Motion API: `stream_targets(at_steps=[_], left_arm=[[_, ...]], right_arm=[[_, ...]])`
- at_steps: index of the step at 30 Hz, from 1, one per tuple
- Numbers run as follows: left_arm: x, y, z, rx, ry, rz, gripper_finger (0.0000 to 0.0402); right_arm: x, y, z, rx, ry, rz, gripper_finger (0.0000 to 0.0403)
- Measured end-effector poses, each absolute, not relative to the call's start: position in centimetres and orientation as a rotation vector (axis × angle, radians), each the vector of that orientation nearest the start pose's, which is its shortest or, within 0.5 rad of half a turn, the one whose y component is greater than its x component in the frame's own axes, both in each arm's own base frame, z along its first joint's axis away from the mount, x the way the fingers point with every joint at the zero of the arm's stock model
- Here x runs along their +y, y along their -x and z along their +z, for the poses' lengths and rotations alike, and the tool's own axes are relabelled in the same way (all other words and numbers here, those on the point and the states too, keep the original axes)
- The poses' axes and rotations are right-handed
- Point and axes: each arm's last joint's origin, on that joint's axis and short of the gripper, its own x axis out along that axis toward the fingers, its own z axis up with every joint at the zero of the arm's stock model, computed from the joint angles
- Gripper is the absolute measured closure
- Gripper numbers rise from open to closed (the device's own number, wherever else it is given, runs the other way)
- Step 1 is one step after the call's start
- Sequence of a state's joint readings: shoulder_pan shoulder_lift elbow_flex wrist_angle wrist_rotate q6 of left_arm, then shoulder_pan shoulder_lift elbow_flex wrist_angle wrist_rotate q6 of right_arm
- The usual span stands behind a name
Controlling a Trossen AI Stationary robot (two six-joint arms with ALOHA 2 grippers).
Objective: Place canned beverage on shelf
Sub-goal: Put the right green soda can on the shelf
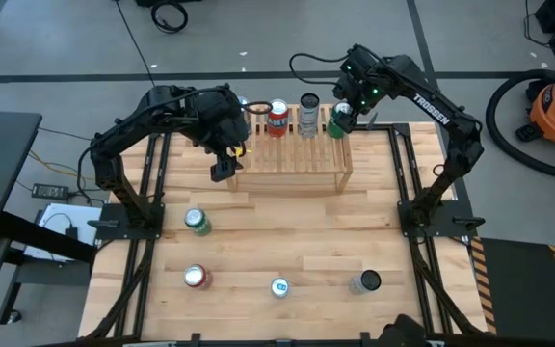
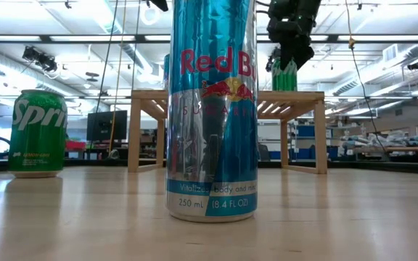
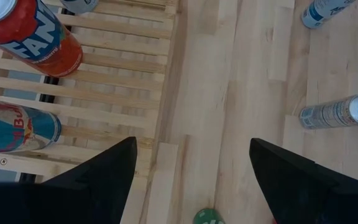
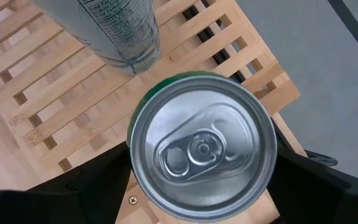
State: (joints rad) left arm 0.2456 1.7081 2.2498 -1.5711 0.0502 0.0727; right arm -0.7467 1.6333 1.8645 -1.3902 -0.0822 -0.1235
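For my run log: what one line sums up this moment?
right gripper: around green can on shelf | left gripper: open, over shelf's left end

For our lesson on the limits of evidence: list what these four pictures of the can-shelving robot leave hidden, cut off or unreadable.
- Low view: the Red Bull can blocks the middle of the shelf; its top is cut off.
- Right wrist view: the green can shows only its lid; the label is hidden, and whether the right gripper touches it is unclear.
- High view: the table cans' labels are too small.
- Left wrist view: the red can is cut off.
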Motion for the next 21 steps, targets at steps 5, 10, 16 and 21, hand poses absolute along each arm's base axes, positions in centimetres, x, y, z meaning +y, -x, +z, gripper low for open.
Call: stream_targets(at_steps=[5,10,16,21], left_arm=[[6.78,-27.67,45.99,1.025,0.085,0.14,0.0088],[6.79,-27.67,46.0,1.024,0.085,0.14,0.0088],[6.78,-27.67,45.99,1.025,0.085,0.14,0.0088],[6.78,-27.67,45.99,1.025,0.083,0.139,0.0088]], right_arm=[[-20.11,-22.46,39.37,1.096,-0.344,-0.507,0.0046],[-20.11,-22.62,39.43,1.085,-0.33,-0.502,0.0035],[-20.2,-22.59,39.44,1.085,-0.324,-0.514,0.003],[-20.1,-22.48,40.17,1.071,-0.29,-0.503,0.003]])
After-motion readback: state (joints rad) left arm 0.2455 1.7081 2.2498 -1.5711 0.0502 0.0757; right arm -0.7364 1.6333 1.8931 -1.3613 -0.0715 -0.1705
